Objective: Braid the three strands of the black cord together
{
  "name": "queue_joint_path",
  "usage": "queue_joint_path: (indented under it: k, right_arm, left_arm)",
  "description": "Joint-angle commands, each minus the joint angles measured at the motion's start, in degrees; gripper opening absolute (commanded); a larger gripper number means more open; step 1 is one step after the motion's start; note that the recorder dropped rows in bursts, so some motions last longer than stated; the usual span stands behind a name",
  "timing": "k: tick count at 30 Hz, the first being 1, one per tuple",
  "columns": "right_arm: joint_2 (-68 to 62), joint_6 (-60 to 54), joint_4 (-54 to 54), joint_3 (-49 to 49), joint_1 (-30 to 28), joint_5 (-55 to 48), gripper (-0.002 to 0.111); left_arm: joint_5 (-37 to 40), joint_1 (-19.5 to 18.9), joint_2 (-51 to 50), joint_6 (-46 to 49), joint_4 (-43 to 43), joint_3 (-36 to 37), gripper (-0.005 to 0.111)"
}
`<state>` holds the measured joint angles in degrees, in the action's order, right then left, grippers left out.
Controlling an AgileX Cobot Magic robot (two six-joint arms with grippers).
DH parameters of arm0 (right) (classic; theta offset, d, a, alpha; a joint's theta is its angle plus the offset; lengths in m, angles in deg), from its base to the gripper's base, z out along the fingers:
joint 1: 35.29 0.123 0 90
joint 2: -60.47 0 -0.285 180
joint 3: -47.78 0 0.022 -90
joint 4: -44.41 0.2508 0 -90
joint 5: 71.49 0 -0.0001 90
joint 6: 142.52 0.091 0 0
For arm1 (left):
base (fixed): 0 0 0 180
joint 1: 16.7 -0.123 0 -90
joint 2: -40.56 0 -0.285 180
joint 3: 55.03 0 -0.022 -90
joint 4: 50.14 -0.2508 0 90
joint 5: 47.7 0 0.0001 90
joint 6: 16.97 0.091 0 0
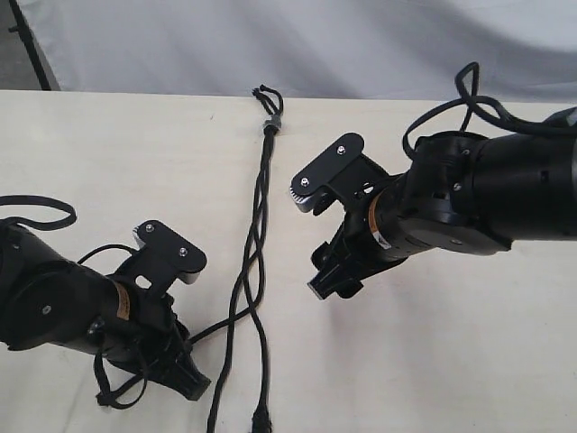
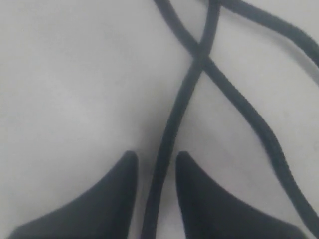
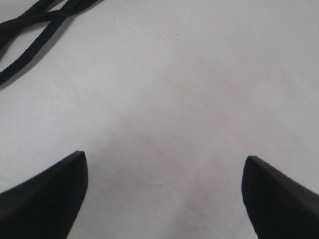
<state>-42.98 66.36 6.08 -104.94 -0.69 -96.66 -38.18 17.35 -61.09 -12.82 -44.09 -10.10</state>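
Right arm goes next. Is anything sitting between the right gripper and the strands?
Nothing visible does. The right gripper hangs open beside the three strands, with only bare table between them.

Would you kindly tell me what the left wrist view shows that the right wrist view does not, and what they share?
Only the left wrist view: one strand runs between the fingertips of the left gripper, whose jaws stand narrowly apart with a slim gap on either side; a second strand crosses it further out.
Only the right wrist view: the right gripper is spread wide over the table with nothing between its fingers, and crossed lengths of the black cord lie at the frame's edge.
Both: dark fingertips, black cord and the pale table.
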Motion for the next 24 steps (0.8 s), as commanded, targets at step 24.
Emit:
queue_joint_path:
  k: [24]
  right_arm:
    - [23.61,-0.01,7.5,0.04,-0.3,0.71,0.079]
  left_arm:
    - [-7.16,-0.18,26.05,-0.77,-3.07,9.43,0.026]
